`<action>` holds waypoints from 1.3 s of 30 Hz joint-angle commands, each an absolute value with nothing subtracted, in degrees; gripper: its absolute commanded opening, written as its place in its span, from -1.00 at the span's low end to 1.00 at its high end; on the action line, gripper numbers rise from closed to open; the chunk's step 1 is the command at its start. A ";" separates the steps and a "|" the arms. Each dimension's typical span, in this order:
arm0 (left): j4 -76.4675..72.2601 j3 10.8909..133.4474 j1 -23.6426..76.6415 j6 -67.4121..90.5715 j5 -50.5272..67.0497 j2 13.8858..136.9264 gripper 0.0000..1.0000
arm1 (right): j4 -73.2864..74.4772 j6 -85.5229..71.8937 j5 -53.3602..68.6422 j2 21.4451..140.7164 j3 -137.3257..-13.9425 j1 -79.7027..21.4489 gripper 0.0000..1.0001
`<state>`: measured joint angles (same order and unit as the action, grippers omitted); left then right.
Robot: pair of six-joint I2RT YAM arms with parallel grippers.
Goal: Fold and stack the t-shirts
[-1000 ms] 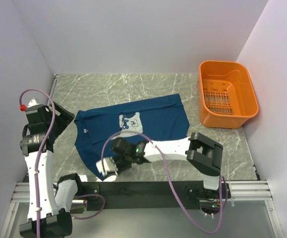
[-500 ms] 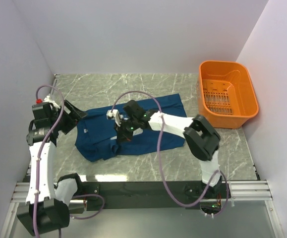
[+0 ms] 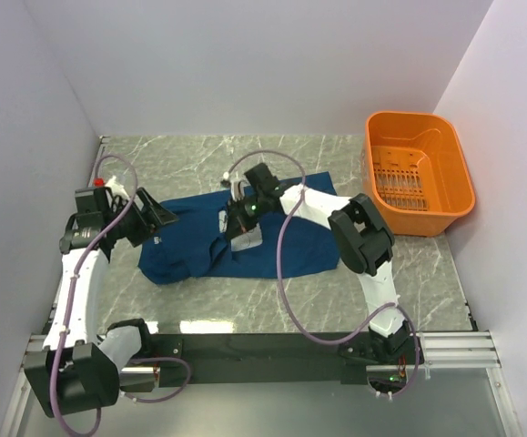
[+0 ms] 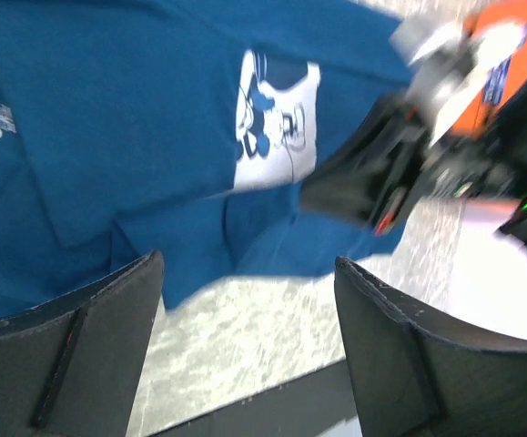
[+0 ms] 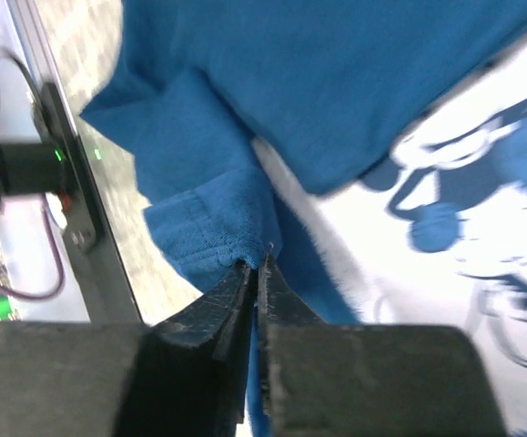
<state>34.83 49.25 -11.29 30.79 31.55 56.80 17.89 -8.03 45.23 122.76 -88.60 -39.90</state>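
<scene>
Folding in hand. Pinching t-shirt [image 3: 290, 238] edge [image 5: 210, 238] in closed right gripper [image 5: 256, 259], holding it over print [image 4: 277, 118], mid-table [image 3: 199, 164]. Hovering left gripper [image 4: 249, 266] wide, empty. Next likely needing: laying edge flat, releasing.

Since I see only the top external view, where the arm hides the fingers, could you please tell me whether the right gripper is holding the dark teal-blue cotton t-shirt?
Observer: Yes, the right wrist view shows the right gripper shut on a stitched hem of the dark teal-blue cotton t-shirt.
Operator: Thank you; and the other arm?
Observer: The left gripper is open, with nothing between its fingers; the shirt lies beyond them.
</scene>
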 commanded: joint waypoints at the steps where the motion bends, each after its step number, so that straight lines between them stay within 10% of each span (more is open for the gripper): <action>1: 33.48 49.13 -8.88 28.48 33.40 58.44 0.61 | 19.07 -10.46 45.79 122.87 -93.95 -38.41 -0.75; 11: 41.83 57.21 3.76 23.30 19.70 66.26 0.57 | 24.69 -2.56 46.75 119.18 -95.97 -34.37 -0.29; 39: 53.00 65.39 37.70 29.00 -18.19 90.70 0.34 | 35.51 19.25 50.19 102.66 -82.09 -23.82 -0.27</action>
